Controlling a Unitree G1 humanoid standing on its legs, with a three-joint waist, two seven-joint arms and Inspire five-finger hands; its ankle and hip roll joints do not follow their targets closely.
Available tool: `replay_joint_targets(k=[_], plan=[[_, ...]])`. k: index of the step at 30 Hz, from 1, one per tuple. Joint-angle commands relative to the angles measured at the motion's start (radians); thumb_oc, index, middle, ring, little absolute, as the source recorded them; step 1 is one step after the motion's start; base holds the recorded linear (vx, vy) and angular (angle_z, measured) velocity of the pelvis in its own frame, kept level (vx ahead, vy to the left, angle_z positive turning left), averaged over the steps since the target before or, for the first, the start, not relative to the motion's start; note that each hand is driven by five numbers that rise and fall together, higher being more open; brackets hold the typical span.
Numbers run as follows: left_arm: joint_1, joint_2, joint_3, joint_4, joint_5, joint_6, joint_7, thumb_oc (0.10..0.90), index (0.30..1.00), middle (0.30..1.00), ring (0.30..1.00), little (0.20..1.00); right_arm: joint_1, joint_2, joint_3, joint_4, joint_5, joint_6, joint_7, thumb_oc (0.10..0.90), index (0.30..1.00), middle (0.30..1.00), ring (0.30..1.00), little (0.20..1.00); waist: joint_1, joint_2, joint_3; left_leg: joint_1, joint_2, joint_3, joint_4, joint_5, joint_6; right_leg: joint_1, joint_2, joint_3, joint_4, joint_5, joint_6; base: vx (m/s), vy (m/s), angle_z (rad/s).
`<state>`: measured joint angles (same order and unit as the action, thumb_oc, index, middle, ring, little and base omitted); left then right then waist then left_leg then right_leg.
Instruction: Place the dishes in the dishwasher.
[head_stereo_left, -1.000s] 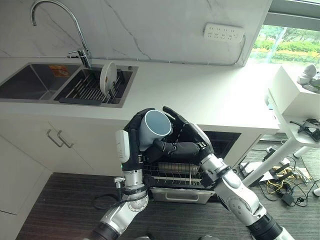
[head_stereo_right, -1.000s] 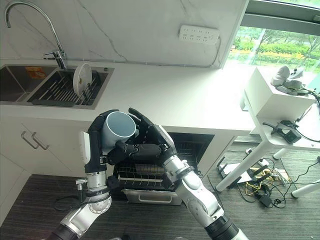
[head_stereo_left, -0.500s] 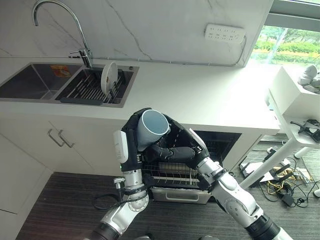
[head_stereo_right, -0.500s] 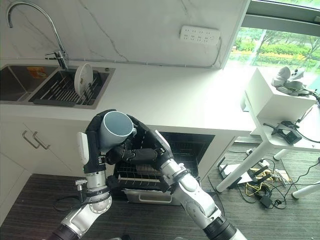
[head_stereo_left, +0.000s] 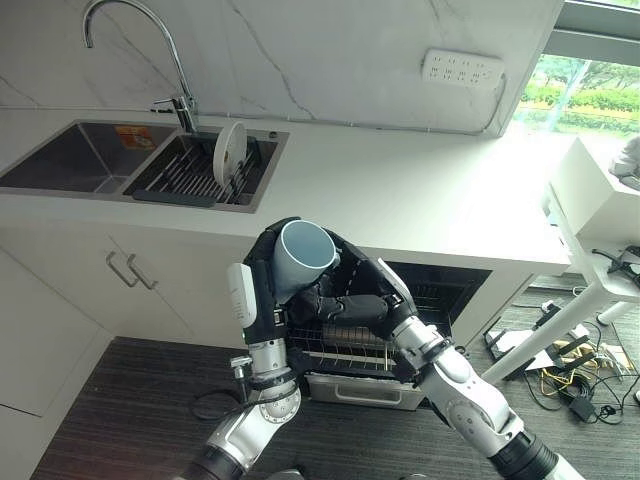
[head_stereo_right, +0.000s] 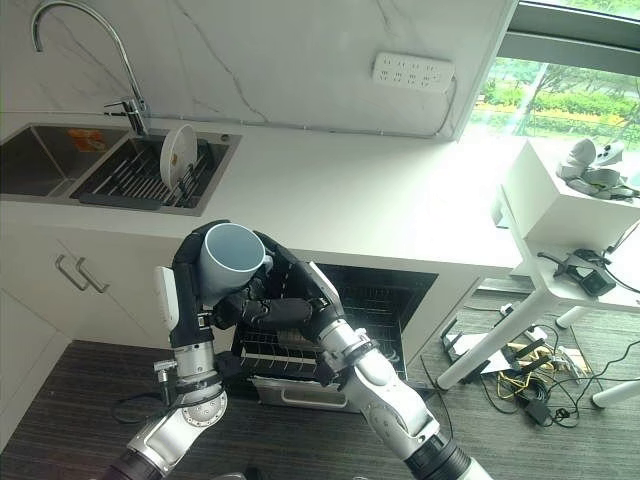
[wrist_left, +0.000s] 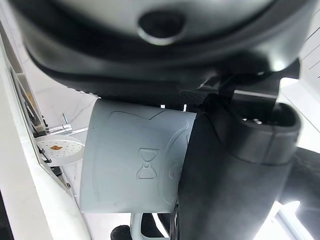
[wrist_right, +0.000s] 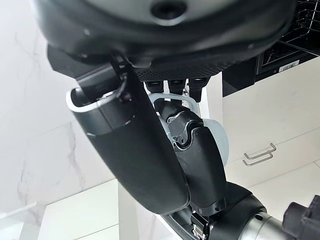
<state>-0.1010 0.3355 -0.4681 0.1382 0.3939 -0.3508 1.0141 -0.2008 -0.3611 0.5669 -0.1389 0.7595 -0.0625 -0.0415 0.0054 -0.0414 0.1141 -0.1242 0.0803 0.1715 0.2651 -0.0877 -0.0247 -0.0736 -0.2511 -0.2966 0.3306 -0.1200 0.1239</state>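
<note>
A light blue mug (head_stereo_left: 303, 258) is held mouth-up in front of the counter edge, above the pulled-out dishwasher rack (head_stereo_left: 345, 352). My left hand (head_stereo_left: 263, 292) comes up from below, and its fingers are curled round the mug's body (wrist_left: 134, 167). My right hand (head_stereo_left: 368, 303) reaches in from the right, pressed against the mug and the left hand. Its fingers are nearly spread at the mug's handle (wrist_right: 172, 98). A white plate (head_stereo_left: 229, 150) stands upright in the sink's drying rack (head_stereo_left: 190, 172).
The white countertop (head_stereo_left: 410, 195) runs across the view, with a double sink (head_stereo_left: 70, 165) and a tall faucet (head_stereo_left: 135, 35) at the left. Cabinet doors with handles (head_stereo_left: 130, 272) sit below. A white desk (head_stereo_left: 600, 235) and cables on the floor lie to the right.
My right hand's spread fingers are still at the mug beside the left hand. The camera has shifted slightly; the mug stays in about the same place.
</note>
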Motion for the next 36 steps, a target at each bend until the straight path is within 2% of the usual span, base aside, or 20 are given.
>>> replay_joint_targets(k=[1,5,14,25,26,27,28,32,36], plan=[[-0.148,0.0,-0.062,-0.041,0.018,-0.068,-0.002,0.4,0.3,0.3,0.3,0.3,-0.162,0.104,0.016,-0.093,0.031,-0.188,0.026,0.8,0.9,0.9,0.9,0.9,0.006,-0.021,-0.011,0.08,0.037,0.052,0.035,-0.165,0.001,-0.002,0.008,0.058,-0.031,-0.022,0.053,0.0,0.0,0.0],[-0.146,-0.003,-0.073,-0.041,0.016,-0.068,-0.006,0.4,0.3,0.3,0.3,0.3,-0.166,0.112,0.007,-0.101,0.019,-0.22,-0.014,0.8,0.9,0.9,0.9,0.9,0.008,-0.016,-0.009,0.08,0.034,0.05,0.035,-0.166,0.003,0.0,0.008,0.057,-0.031,-0.024,0.053,0.0,0.0,0.0],[-0.15,0.0,-0.093,-0.036,0.024,-0.059,-0.008,0.4,0.3,0.3,0.3,0.3,-0.187,0.126,0.015,-0.103,0.04,-0.266,-0.026,0.8,0.9,0.9,0.9,0.9,0.01,-0.012,-0.007,0.082,0.033,0.052,0.035,-0.168,0.004,0.002,0.006,0.053,-0.031,-0.025,0.052,0.0,0.0,0.0],[-0.151,-0.001,-0.105,-0.026,0.031,-0.08,-0.01,0.4,0.3,0.3,0.3,0.3,-0.198,0.139,0.046,-0.105,0.058,-0.21,-0.003,0.8,0.9,0.9,0.9,0.9,0.017,-0.01,-0.004,0.081,0.032,0.052,0.035,-0.166,0.005,0.005,0.001,0.045,-0.031,-0.024,0.053,0.0,0.001,0.01],[-0.151,0.001,-0.107,-0.027,0.033,-0.082,-0.012,0.4,0.3,0.3,0.3,0.3,-0.199,0.137,0.052,-0.099,0.059,-0.201,0.015,0.643,0.665,0.665,0.665,0.665,0.019,-0.01,-0.004,0.081,0.032,0.051,0.035,-0.166,0.005,0.005,0.001,0.043,-0.031,-0.023,0.054,0.0,0.0,0.0],[-0.151,0.002,-0.108,-0.028,0.032,-0.083,-0.014,0.4,0.3,0.3,0.3,0.3,-0.2,0.136,0.055,-0.096,0.058,-0.197,0.023,0.557,0.535,0.535,0.535,0.535,0.019,-0.011,-0.004,0.081,0.032,0.051,0.035,-0.166,0.005,0.005,0.0,0.042,-0.031,-0.023,0.054,0.0,0.0,0.0],[-0.152,0.003,-0.11,-0.029,0.031,-0.082,-0.017,0.4,0.3,0.3,0.3,0.3,-0.201,0.135,0.06,-0.095,0.055,-0.193,0.031,0.4,0.3,0.3,0.3,0.3,0.021,-0.011,-0.003,0.08,0.032,0.05,0.035,-0.166,0.005,0.005,0.0,0.041,-0.031,-0.023,0.054,0.0,0.0,0.0],[-0.16,0.004,-0.119,-0.019,0.031,-0.092,-0.03,0.4,0.3,0.3,0.3,0.3,-0.214,0.135,0.085,-0.085,0.06,-0.161,0.084,0.4,0.3,0.3,0.3,0.3,0.027,-0.015,-0.002,0.077,0.03,0.045,0.035,-0.165,0.006,0.005,0.001,0.04,-0.031,-0.023,0.053,0.0,0.0,0.0],[-0.162,0.004,-0.126,-0.009,0.04,-0.101,-0.039,0.4,0.3,0.3,0.3,0.3,-0.222,0.135,0.1,-0.079,0.058,-0.161,0.097,0.4,0.3,0.3,0.3,0.3,0.031,-0.018,-0.001,0.075,0.03,0.042,0.035,-0.164,0.006,0.005,0.002,0.039,-0.031,-0.023,0.053,0.0,0.0,0.0]])
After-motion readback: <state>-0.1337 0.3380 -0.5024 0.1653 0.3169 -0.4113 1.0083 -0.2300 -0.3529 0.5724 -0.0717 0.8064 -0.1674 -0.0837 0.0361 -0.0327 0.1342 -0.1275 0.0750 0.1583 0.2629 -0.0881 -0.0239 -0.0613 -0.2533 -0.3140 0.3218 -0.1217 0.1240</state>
